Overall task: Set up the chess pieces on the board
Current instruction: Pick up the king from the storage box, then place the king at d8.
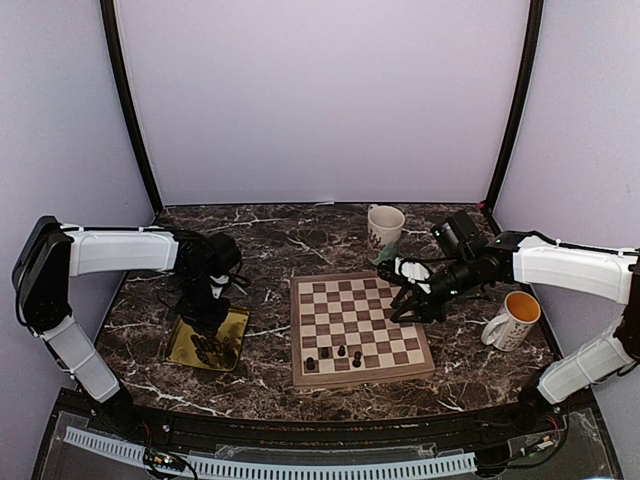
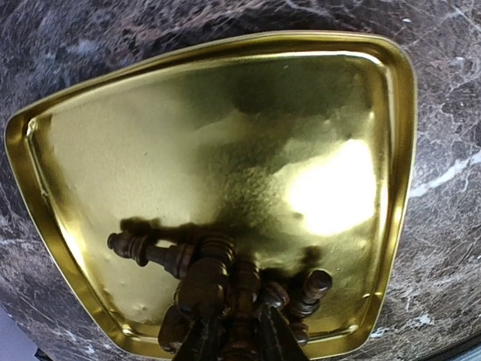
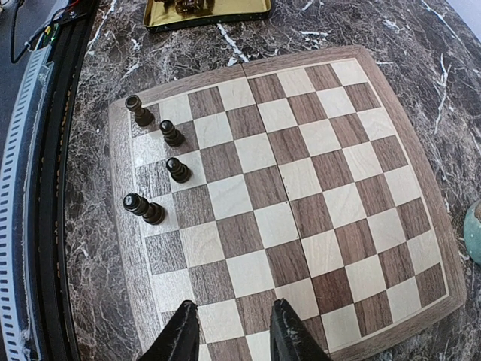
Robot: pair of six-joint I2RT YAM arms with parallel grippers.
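Overhead view of a dark marble table (image 1: 270,240) inside a pale booth, with a robot arm on each side.

At the left of the frame, the left gripper (image 1: 212,318) points down into a shiny gold tray (image 1: 240,322). Most of the chess pieces (image 2: 203,278) lie tumbled in a dark heap at the lower middle of the left wrist view, in the near part of the tray. The gripper's fingers (image 2: 201,342) reach into this heap with only a narrow gap between them and a piece in that gap. I cannot tell whether they are clamping it.

In the centre of the overhead view lies the board (image 1: 350,300), flat on the table just right of the tray. Four pieces (image 3: 178,170) stand upright on it, close together near its bottom edge, left of centre.

At the board's right edge the right gripper (image 3: 234,316) hangs over the squares. Its two fingers (image 3: 184,335) are spread apart with nothing between them.

A white mug (image 1: 385,225) stands above the board's upper right corner. A second mug (image 1: 515,320), orange inside, stands at the far right.
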